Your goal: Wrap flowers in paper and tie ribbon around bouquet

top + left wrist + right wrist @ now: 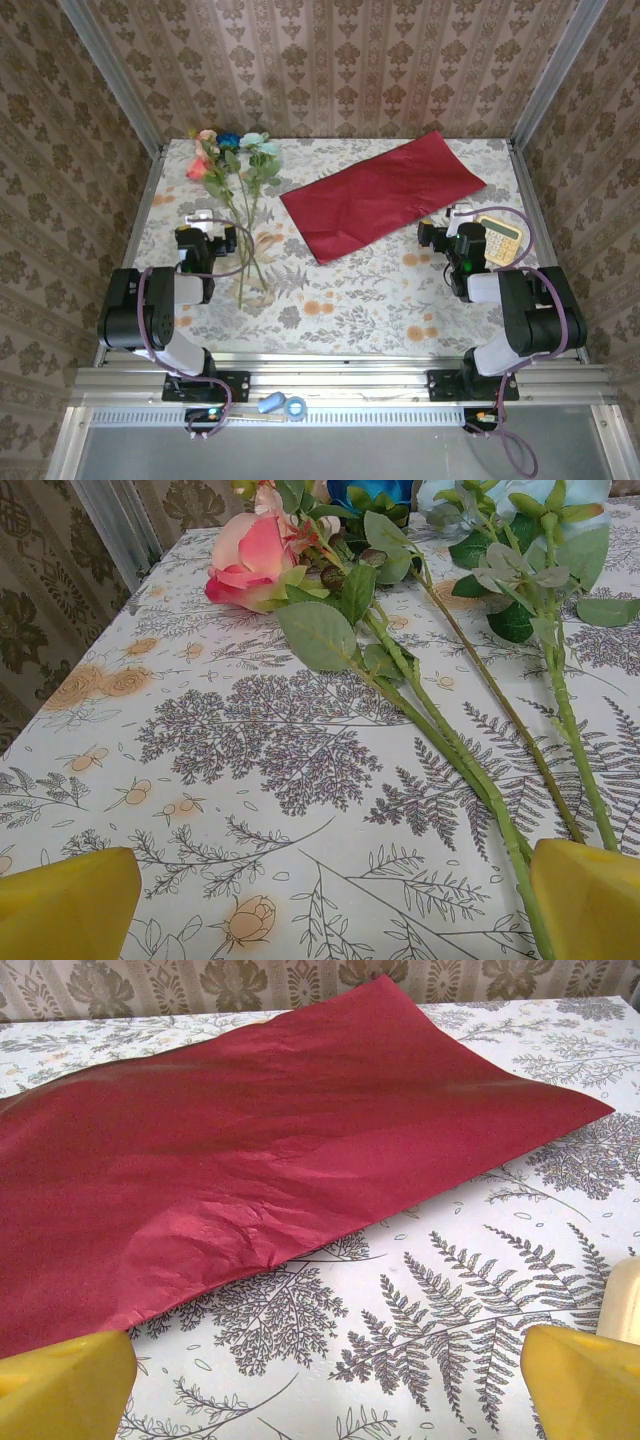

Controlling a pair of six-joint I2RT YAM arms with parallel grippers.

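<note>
The thin crimson-red paper sheet (300, 1130) lay flat at the table's far middle. It looked light and easily creased, so its near edge seemed your best pinch. The artificial flowers (238, 178) lay to the left, probably best lifted by their stems. Both arms crouched low, the left gripper (320, 910) and right gripper (320, 1390) spread wide, empty.

Straight ahead of the left gripper (325, 920), bare tablecloth (200, 780) lay free between its wide-spread fingers. The stems of the flowers (400, 650) slanted across just ahead of its right finger (590, 900), and the side wall (30, 610) stood off to its left. Ahead of the right gripper (320, 1390) a short strip of cloth was open, then the paper (280, 1140) barred the way. A calculator (502, 238) sat just beside its right finger.
</note>
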